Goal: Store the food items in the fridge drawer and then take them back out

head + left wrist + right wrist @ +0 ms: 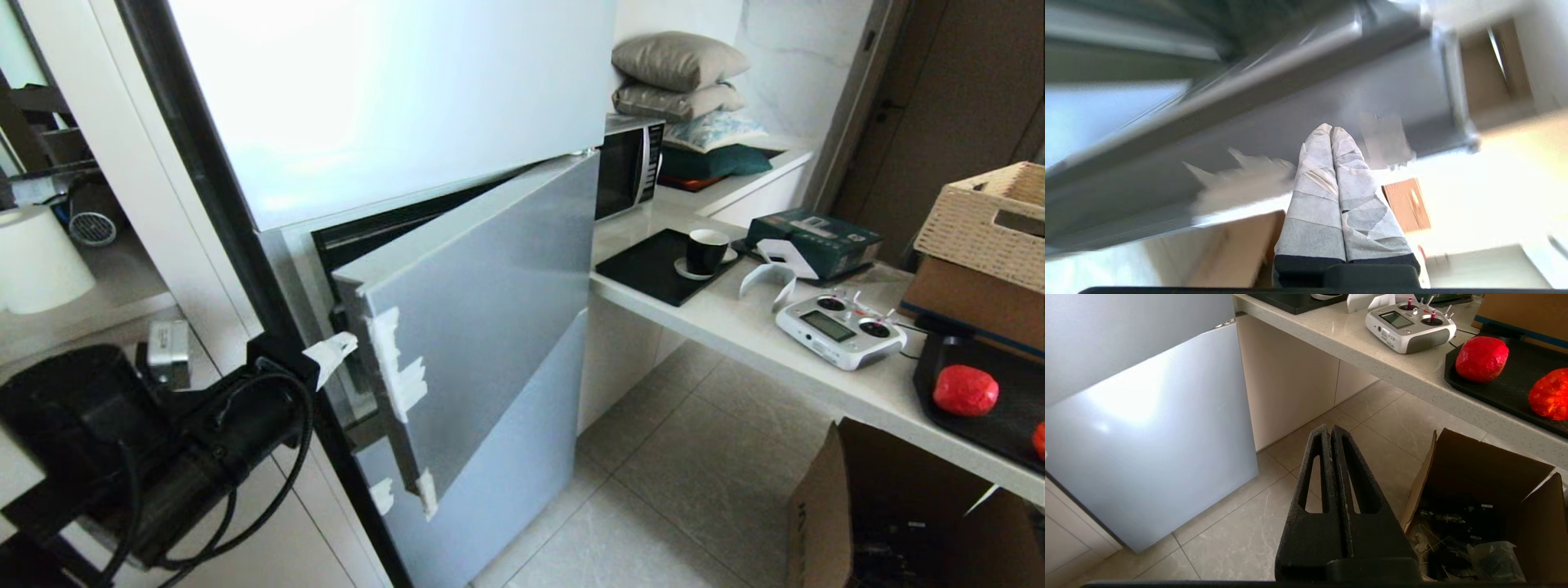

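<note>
Two red lumpy food items [1481, 358] [1551, 394] lie on a black tray [1502, 396] on the counter; the head view shows them at the far right [965, 389] [1040, 441]. The fridge's grey middle door [482, 327] stands partly ajar. The fridge drawer is hidden. My left gripper [331, 357], its fingers wrapped in white tape, is shut with nothing between them. It sits at the door's free edge, and in the left wrist view [1331, 130] it points at the door's grey side edge. My right gripper [1330, 430] hangs shut and empty over the floor tiles.
A white counter [735, 327] runs along the right, holding a black tray with a cup [706, 251], a white remote controller [841, 328], boxes and a wicker basket [984, 220]. An open cardboard box [890, 506] stands on the floor below. A microwave [630, 163] sits beside the fridge.
</note>
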Robot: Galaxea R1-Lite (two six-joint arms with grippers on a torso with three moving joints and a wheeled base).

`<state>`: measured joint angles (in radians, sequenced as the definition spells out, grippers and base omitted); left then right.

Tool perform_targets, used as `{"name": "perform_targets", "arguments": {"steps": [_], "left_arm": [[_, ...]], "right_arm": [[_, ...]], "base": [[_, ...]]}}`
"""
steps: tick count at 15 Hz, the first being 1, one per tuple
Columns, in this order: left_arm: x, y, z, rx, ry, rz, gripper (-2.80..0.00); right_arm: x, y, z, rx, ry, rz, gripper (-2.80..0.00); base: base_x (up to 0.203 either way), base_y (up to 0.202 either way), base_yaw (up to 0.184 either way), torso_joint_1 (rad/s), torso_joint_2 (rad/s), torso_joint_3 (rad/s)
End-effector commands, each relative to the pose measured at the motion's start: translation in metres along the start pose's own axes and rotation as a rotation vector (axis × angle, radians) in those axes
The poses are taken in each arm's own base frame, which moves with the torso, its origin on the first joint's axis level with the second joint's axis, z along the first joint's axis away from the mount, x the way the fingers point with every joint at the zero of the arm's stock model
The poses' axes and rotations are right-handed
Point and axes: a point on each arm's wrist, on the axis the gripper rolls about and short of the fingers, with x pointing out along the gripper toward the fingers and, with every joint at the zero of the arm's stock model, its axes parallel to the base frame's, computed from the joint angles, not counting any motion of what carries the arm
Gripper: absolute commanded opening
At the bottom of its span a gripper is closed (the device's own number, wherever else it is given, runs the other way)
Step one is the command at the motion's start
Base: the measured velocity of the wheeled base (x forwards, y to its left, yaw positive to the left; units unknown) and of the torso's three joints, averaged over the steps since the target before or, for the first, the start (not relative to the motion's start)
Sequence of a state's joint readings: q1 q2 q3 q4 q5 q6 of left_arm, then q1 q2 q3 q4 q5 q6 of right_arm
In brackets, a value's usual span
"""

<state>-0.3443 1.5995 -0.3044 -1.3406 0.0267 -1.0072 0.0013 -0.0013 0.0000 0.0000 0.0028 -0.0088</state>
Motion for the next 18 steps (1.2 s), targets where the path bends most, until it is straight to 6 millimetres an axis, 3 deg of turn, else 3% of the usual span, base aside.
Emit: {"name": "perform_targets", "arguments": {"steps": [1, 5, 7, 11, 14, 16, 18], "left_arm": [[-0.021, -0.007, 0.001, -0.006, 0.027, -0.050, -2.80], [-0.031, -0.002, -0.003, 0.015, 0.075, -0.045, -2.80], [-0.037, -0.009, 0.003, 0.170, 0.042, -0.078, -2.80], [-0.060, -0.056, 0.034, 0.385, -0.054, -0.170, -2.80], [-0.088, -0.094, 0.059, 0.507, 0.025, -0.108, -2.80], [-0.103, -0.095, 0.060, 0.781, 0.077, -0.073, -2.80], [-0.117, -0.072, 0.047, 1.038, 0.117, -0.002, -2.80]], "right_arm": [[0.000, 0.000, 0.000, 0.000, 0.000, 0.001, -2.80], [0.000, 0.000, 0.000, 0.000, 0.000, 0.001, -2.80], [0.000, 0.000, 0.000, 0.000, 0.000, 0.001, -2.80], [0.000, 0.000, 0.000, 0.000, 0.000, 0.001, -2.80], [0.000, 0.000, 0.000, 0.000, 0.000, 0.001, -2.80], [0.000, 0.000, 0.000, 0.000, 0.000, 0.001, -2.80], [0.000, 0.000, 0.000, 0.000, 0.000, 0.001, -2.80]], "base": [[0.000, 0.000, 0.000, 0.000, 0.00, 0.000], [0.000, 0.000, 0.000, 0.000, 0.00, 0.000], [0.000, 0.000, 0.000, 0.000, 0.00, 0.000], [0.000, 0.000, 0.000, 0.000, 0.00, 0.000], [0.000, 0.000, 0.000, 0.000, 0.00, 0.000], [0.000, 0.000, 0.000, 0.000, 0.00, 0.000], [0.000, 0.000, 0.000, 0.000, 0.00, 0.000]]}}
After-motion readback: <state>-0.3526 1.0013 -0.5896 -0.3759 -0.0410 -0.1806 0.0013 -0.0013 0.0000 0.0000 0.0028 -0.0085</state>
